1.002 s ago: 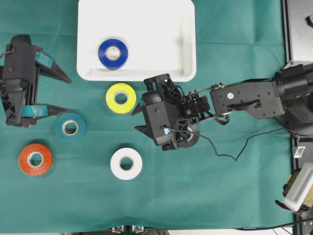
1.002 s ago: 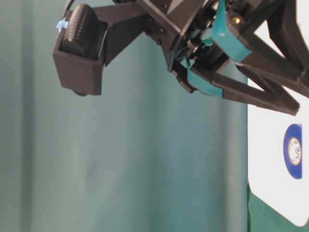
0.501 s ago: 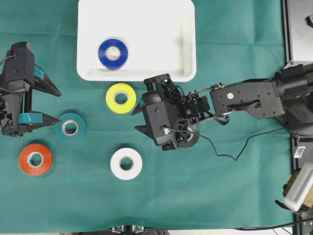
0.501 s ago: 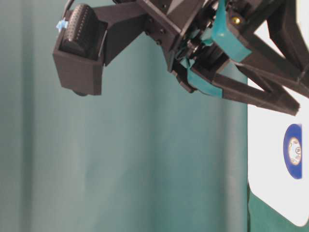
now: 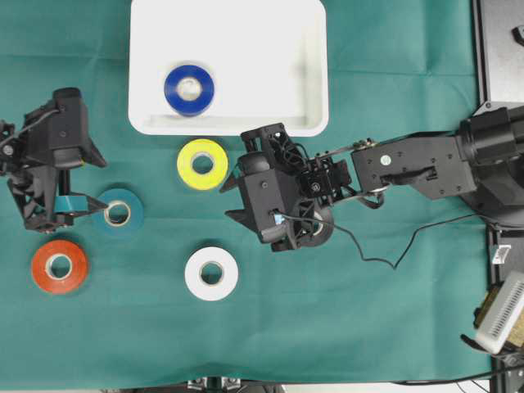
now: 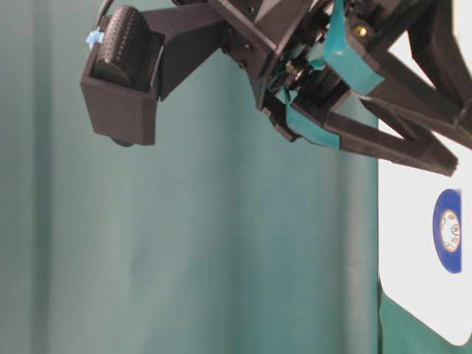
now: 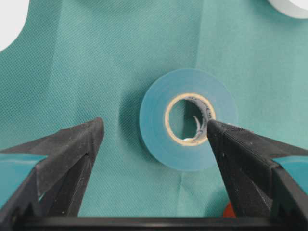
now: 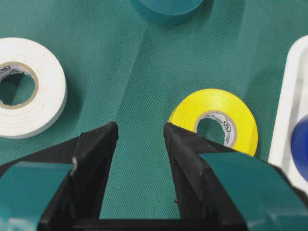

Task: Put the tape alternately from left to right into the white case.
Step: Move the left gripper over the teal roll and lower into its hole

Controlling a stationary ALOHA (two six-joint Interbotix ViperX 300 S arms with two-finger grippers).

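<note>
The white case [image 5: 311, 74] lies at the top centre with the blue tape [image 5: 189, 89] inside it. On the green cloth lie the yellow tape [image 5: 202, 164], teal tape [image 5: 118, 213], orange-red tape [image 5: 59, 265] and white tape [image 5: 211, 273]. My left gripper [image 5: 95, 182] is open just left of the teal tape. In the left wrist view the teal tape [image 7: 188, 119] lies ahead of the wide jaws [image 7: 154, 125], and the right fingertip overlaps its core. My right gripper [image 5: 227, 202] stands open and empty beside the yellow tape [image 8: 226, 120].
The right arm [image 5: 409, 168] reaches in from the right edge, trailing a thin cable. A black stand [image 5: 499, 49] and a white device [image 5: 501, 315] sit past the cloth's right edge. In the table-level view the white case [image 6: 420, 295] holds the blue tape [image 6: 448, 230].
My left gripper has come down towards the teal tape, still open. The right arm and all the rolls have stayed put.
</note>
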